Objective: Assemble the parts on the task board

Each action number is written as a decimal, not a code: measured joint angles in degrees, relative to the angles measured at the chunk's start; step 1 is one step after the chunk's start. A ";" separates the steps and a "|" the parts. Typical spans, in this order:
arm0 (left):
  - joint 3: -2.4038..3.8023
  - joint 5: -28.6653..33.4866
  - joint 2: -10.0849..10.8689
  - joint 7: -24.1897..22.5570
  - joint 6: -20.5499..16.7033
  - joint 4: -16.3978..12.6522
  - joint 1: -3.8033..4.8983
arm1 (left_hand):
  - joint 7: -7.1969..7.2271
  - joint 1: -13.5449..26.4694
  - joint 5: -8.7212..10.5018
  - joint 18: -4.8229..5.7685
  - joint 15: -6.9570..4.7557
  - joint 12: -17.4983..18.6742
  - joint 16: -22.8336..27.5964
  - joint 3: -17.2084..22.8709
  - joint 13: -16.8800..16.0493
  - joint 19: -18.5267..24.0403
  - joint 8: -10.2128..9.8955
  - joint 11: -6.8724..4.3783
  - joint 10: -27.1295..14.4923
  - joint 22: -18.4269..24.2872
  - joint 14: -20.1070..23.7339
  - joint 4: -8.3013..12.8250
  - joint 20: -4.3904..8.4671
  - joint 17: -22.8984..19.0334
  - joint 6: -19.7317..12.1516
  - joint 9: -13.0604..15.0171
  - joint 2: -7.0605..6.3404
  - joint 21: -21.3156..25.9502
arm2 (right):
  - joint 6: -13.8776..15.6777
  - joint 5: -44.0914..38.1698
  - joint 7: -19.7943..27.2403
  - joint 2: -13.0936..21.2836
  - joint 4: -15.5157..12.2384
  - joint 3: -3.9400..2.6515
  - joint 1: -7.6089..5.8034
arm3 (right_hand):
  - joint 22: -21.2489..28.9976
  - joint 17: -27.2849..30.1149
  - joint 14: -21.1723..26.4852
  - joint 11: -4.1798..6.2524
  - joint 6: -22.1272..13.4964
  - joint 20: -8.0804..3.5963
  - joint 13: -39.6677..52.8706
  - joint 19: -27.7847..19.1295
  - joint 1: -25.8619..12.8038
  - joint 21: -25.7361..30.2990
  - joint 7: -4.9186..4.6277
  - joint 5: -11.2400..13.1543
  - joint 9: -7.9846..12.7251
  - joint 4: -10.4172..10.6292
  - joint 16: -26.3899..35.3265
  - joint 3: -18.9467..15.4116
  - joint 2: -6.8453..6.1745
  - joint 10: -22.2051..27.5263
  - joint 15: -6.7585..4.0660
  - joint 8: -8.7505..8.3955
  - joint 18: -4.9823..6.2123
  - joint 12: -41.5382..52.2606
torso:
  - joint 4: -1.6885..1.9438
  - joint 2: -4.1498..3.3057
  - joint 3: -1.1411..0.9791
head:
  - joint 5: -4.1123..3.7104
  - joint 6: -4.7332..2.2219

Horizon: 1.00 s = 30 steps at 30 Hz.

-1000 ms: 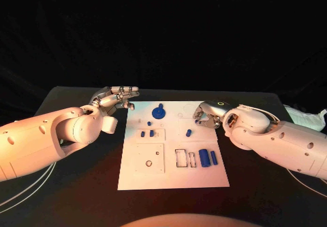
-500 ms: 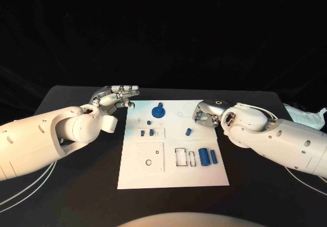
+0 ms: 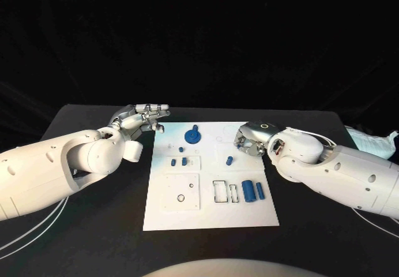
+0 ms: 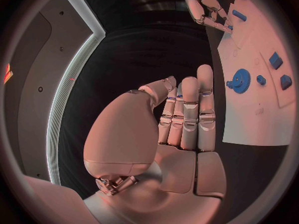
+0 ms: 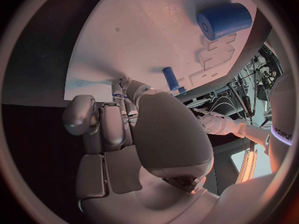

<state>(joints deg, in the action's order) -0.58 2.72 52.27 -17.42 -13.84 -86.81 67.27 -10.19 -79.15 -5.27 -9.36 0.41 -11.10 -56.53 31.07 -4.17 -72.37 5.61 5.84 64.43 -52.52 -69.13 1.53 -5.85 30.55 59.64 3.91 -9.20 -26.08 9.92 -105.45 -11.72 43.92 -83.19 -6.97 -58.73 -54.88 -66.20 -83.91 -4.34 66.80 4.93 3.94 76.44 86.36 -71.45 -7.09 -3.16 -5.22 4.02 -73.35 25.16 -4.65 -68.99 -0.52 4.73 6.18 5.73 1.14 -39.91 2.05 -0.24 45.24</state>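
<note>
The white task board (image 3: 212, 213) lies mid-table. On it are a blue gear (image 3: 193, 137), small blue blocks (image 3: 179, 163), an upright peg (image 3: 229, 161) and two blue cylinders (image 3: 252, 189). My left hand (image 3: 143, 118) hovers off the board's far left corner, fingers (image 4: 190, 109) straight and together, holding nothing; the gear (image 4: 238, 79) lies just beside it. My right hand (image 3: 249, 141) is at the board's far right edge, fingers curled in, their tips down at the board (image 5: 137, 40). A small blue piece shows in its grasp. The peg (image 5: 170, 78) stands just left of its fingers (image 5: 115, 119).
The black table (image 3: 91, 231) surrounds the board on all sides. Empty outlined slots (image 3: 223, 193) sit beside the cylinders, and a raised square plate with holes (image 3: 183, 193) takes up the board's near left. Pale cloth (image 3: 372, 141) lies at the table's right edge.
My right hand is still at the board's far right edge. The left hand and the parts have stayed where they were.
</note>
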 measured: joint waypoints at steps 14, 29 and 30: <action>0.00 -0.03 0.01 0.04 0.12 0.19 -0.01 | -0.21 0.00 0.00 0.00 0.23 -0.21 0.23 -0.24 0.01 0.21 0.00 0.18 -0.18 0.06 0.21 0.24 -0.20 -0.13 -0.21 -0.05 0.00 0.25 | 3.75 0.53 -1.47 2.97 -4.76 -1.70 -0.03 | -0.25 0.14 -0.21 0.29 0.01 0.21 0.06 0.21 -0.82 -0.23 0.01 0.22 -0.17 0.00 0.00 0.33 0.18 -0.30 -0.21 -0.01 0.00 -0.57 | -0.04 0.05 0.00 | -0.22 0.06; 0.00 -0.03 -0.13 0.04 0.26 0.43 -0.05 | -0.41 0.00 0.00 0.00 0.24 -0.21 0.23 -0.40 0.07 0.20 0.00 0.37 -0.38 0.11 0.22 0.40 -0.20 -0.25 -0.42 -0.04 0.00 0.24 | 6.23 3.99 -1.42 3.64 -16.80 -2.16 1.83 | -0.41 0.14 -0.21 0.26 0.22 0.00 -0.08 0.41 -0.89 -0.23 -0.20 0.45 -0.22 -0.55 0.00 0.87 0.10 -0.34 -0.21 -0.22 0.00 -0.91 | 0.04 0.03 0.03 | 0.48 0.09; 0.00 -0.03 -0.15 0.04 0.28 0.43 -0.06 | -0.41 0.00 0.00 0.01 0.24 -0.21 0.23 -0.39 0.07 0.20 0.00 0.37 -0.37 0.11 0.22 0.40 -0.20 -0.25 -0.42 -0.04 0.00 0.24 | 6.37 4.14 -1.32 3.22 -17.62 -2.09 2.18 | -0.41 0.14 -0.21 0.10 0.22 0.00 -0.09 0.41 -0.89 -0.23 -0.20 0.52 -0.25 -0.70 0.00 1.02 0.10 -0.49 -0.21 -0.22 0.00 -0.92 | 0.05 0.03 0.03 | 0.64 0.13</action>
<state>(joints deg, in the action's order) -0.58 2.69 52.12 -17.38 -13.56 -86.38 67.21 -10.60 -79.15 -5.27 -9.35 0.65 -11.31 -56.30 30.68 -4.10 -72.16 5.60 6.21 64.06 -52.41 -68.91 1.92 -6.05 30.30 59.22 3.87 -9.20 -25.84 16.28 -101.31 -13.03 47.14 -100.81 -9.05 -56.54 -55.28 -66.06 -84.12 -4.24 67.02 4.93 3.85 76.85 85.47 -71.68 -7.29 -2.65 -5.47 3.32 -73.34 26.18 -4.54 -69.48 -0.73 4.50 6.18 4.81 1.19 -39.88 2.09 0.40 45.37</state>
